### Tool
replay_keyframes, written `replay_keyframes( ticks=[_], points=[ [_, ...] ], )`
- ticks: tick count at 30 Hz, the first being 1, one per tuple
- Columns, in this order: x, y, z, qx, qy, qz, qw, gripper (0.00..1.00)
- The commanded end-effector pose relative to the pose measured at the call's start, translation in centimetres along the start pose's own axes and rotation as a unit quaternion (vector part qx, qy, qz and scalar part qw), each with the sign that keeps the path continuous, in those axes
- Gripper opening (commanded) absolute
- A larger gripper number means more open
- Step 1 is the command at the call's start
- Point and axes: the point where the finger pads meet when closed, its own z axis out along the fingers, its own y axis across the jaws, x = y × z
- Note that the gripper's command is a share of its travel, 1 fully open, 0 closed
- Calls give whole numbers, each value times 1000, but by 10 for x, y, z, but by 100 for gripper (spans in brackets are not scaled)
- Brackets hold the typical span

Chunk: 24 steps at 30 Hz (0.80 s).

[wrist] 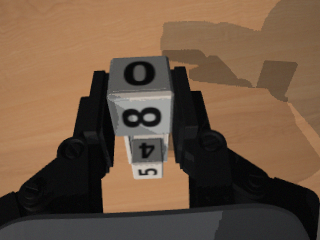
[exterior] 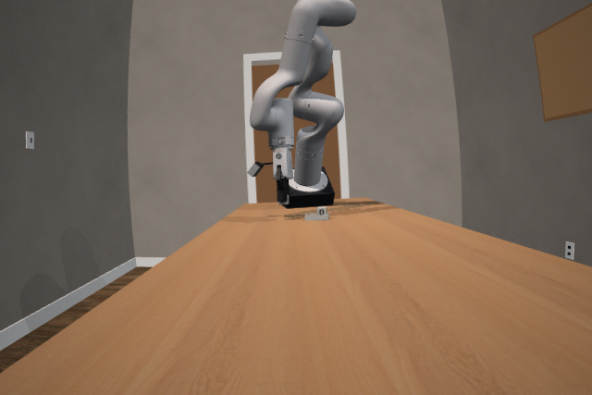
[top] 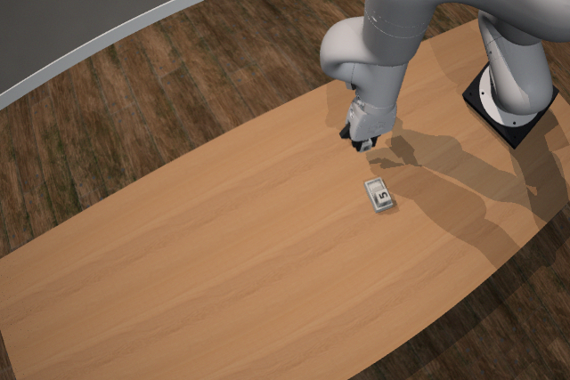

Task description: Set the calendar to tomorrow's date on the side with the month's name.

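My gripper [wrist: 141,89] is shut on a grey number cube [wrist: 140,94] and holds it above the table. The cube's end face shows 0 and the face towards the wrist camera shows 8. In the top view the gripper [top: 363,141] hangs up and left of the small grey tray [top: 376,190]. The second cube [top: 381,194] sits in the tray with 5 on top. In the wrist view that cube [wrist: 146,156] shows below the held one, with faces 4 and 5 visible. In the exterior view the tray [exterior: 316,215] lies right of the gripper [exterior: 282,190]. The month's name is too small to read.
The arm's black base [top: 509,111] stands at the table's far right end. The table edge curves close behind the gripper in the top view. The long wooden table top stretches towards the exterior camera.
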Motion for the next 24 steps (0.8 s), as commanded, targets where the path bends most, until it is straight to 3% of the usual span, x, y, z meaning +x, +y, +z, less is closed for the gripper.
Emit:
replay_keyframes(
  ticks=[1,8,24],
  points=[
    [0,-1,-23,-6,-6,1,1000,27],
    [0,-1,-43,-6,-6,1,1000,27],
    [0,-1,-47,-6,-6,1,1000,27]
  ],
)
